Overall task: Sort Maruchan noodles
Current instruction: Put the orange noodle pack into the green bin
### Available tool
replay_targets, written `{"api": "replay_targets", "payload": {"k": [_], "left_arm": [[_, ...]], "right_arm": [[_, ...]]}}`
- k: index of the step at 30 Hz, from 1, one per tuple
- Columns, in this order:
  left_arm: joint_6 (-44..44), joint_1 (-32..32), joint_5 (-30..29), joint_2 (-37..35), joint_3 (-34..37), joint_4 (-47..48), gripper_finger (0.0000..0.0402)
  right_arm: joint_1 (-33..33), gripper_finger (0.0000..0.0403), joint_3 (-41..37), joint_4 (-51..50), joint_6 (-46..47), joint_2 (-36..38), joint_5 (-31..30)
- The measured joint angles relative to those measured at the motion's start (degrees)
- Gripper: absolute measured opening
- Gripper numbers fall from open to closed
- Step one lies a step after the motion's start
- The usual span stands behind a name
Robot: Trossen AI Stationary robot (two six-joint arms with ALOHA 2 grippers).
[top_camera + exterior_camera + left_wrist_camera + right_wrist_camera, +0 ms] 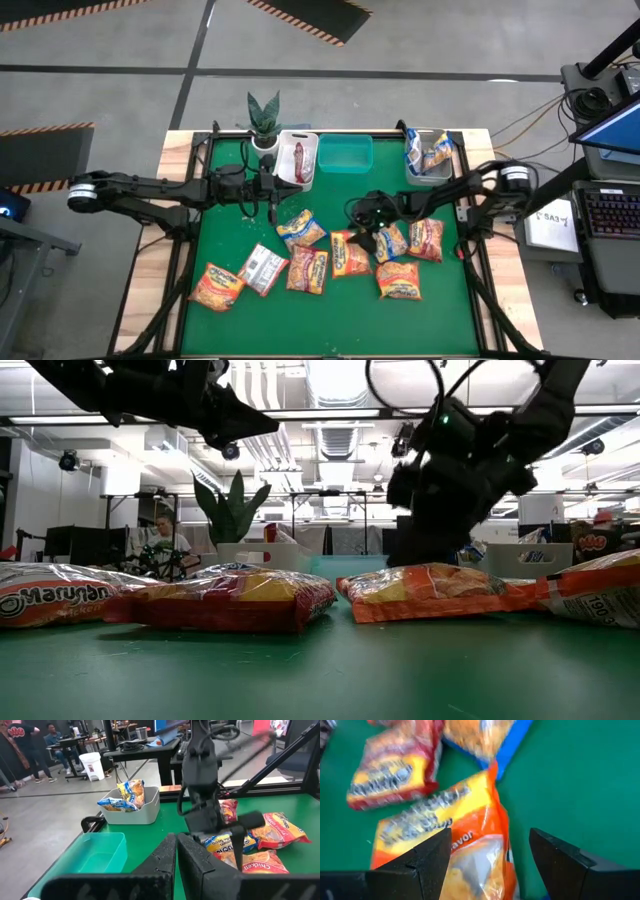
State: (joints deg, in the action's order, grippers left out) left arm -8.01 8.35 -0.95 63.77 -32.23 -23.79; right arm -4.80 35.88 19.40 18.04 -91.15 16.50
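Several Maruchan noodle packets lie flat on the green table; among them are an orange one [350,253], a blue-marked one [390,242] and a red one [308,270]. My right gripper [366,236] is open and low over the orange packet [470,835], one finger over it [490,857] and the other past its edge. My left gripper [272,208] is shut [176,855]. It hangs above bare table in front of the white bin [297,160], which holds a red packet. The grey bin [430,155] holds blue-marked packets. My right gripper comes at the orange packet [485,820] from above, at a slant, with its fingers [427,860] spread to either side of the packet's edge. The packet lies flat on the table. I cannot tell whether the fingers touch it.
The teal bin [345,153] stands empty between the white and grey bins at the far edge. A potted plant [264,120] stands at the far left corner. More packets [217,286] lie toward the near left. Bare green table runs along the near edge. People sit in the room beyond.
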Motion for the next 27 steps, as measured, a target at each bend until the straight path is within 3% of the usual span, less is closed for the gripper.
{"api": "replay_targets", "payload": {"k": [10,14,22,27], "left_arm": [[0.0,0.0,0.0,0.0,0.0,-0.6,0.0],[0.3,0.0,0.0,0.0,0.0,-1.0,0.0],[2.2,0.0,0.0,0.0,0.0,-1.2,0.0],[3.2,0.0,0.0,0.0,0.0,-1.3,0.0]], "right_arm": [[0.0,0.0241,3.7,3.0,-0.4,-7.0,6.3],[0.0,0.0185,4.0,2.8,-1.3,-7.0,6.7],[-0.2,0.0036,3.9,1.9,-2.5,-6.1,6.2],[-0.2,0.0013,3.8,1.3,-3.9,-3.8,5.9]]}}
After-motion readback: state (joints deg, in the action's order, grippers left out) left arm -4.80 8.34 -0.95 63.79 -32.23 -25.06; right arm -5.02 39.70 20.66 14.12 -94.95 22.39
